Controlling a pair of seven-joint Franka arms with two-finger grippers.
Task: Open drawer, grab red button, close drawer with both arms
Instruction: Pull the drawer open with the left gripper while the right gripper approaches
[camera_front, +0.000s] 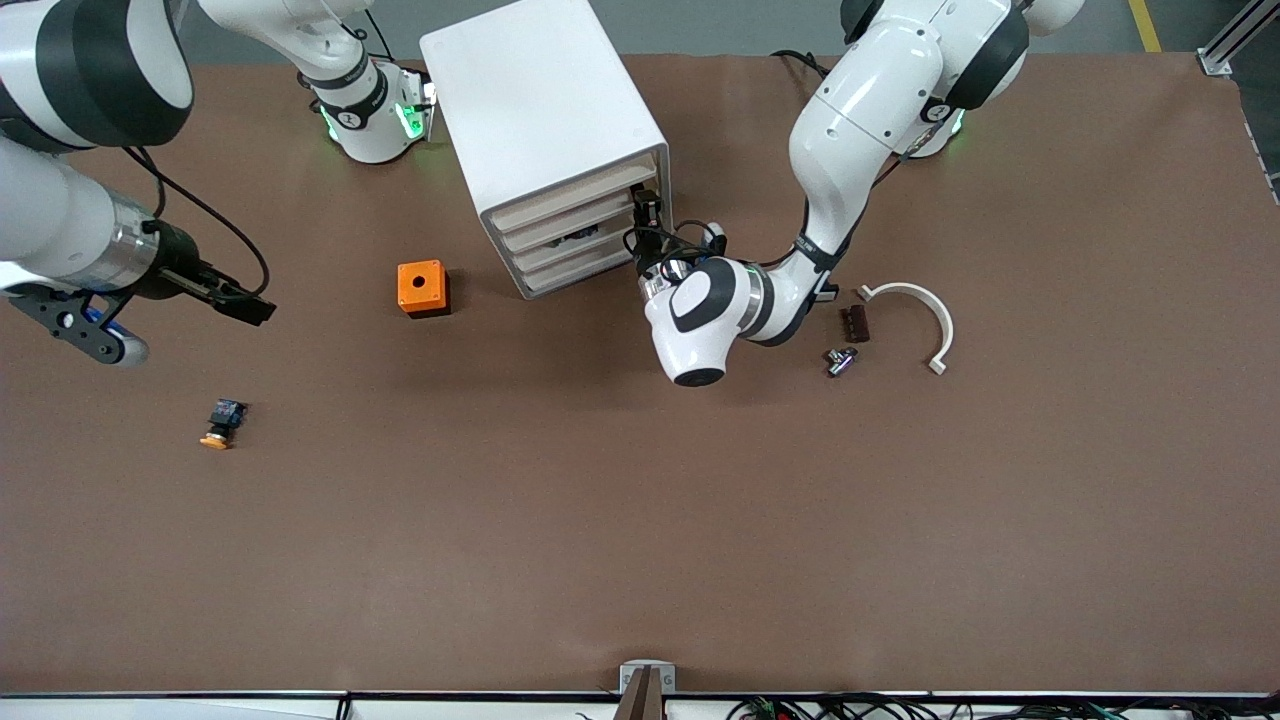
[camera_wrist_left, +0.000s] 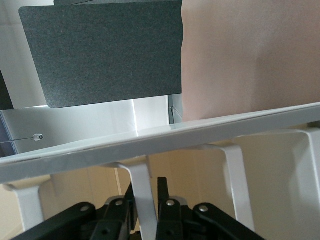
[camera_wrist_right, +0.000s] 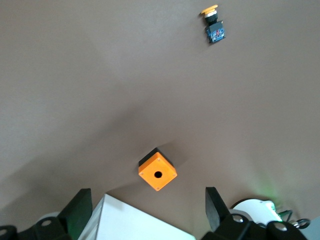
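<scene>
The white drawer cabinet (camera_front: 545, 120) stands at the middle of the table near the robots' bases, its drawers facing the front camera. My left gripper (camera_front: 648, 218) is at the drawer fronts, on the side toward the left arm's end. In the left wrist view my left gripper (camera_wrist_left: 148, 186) is shut on a white drawer handle bar (camera_wrist_left: 142, 210), with one black finger (camera_wrist_left: 163, 192) on each side. My right gripper (camera_front: 255, 305) is open and empty, in the air over bare table at the right arm's end; it is open in the right wrist view too (camera_wrist_right: 149, 210). The red-capped button is hidden.
An orange box with a hole (camera_front: 422, 288) sits beside the cabinet toward the right arm's end. An orange-capped button (camera_front: 222, 423) lies nearer the front camera. A white curved piece (camera_front: 929, 298), a brown block (camera_front: 855, 323) and a small metal part (camera_front: 841, 360) lie near the left arm.
</scene>
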